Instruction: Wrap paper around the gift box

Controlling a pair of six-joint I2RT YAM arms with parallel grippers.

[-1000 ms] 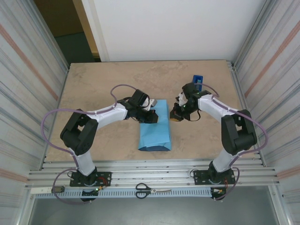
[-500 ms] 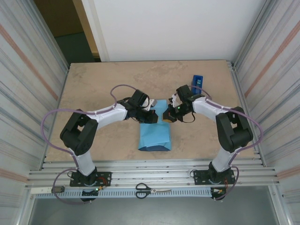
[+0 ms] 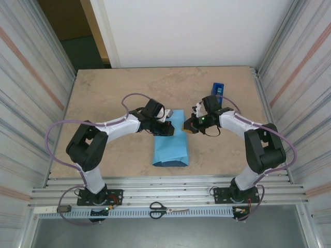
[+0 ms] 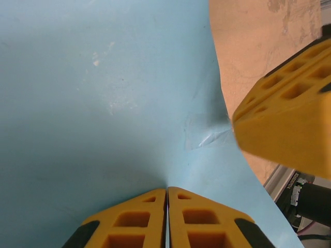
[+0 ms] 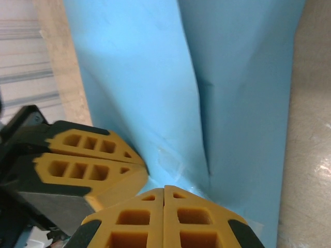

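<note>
Fingers (image 4: 135,219) of the left gripper (image 4: 166,192) are closed flat against each other, tips set against the light blue face of the paper (image 3: 170,147). Whether a fold of the sheet is pinched between them cannot be told. Fingers (image 5: 199,222) of the right gripper (image 5: 164,190) are likewise closed together with no gap, tips at the paper's edge just beside the left gripper's tips.

The paper lies at the centre of the table (image 3: 114,98), between the two arms. It is folded over into a long packet that runs from the near side toward the far side, light blue face outward. A lengthwise crease runs along its top. A small glossy, crinkled patch (image 5: 170,160) sits on the paper where the two grippers meet, near the middle of the packet's length.

Both grippers approach the packet's middle from opposite sides, left from the left, right from the right.

A blue tape dispenser (image 3: 217,89) stands beyond the right gripper, apart from the paper. Scissors (image 3: 166,209) lie on the rail at the near edge, between the arm bases.
</note>
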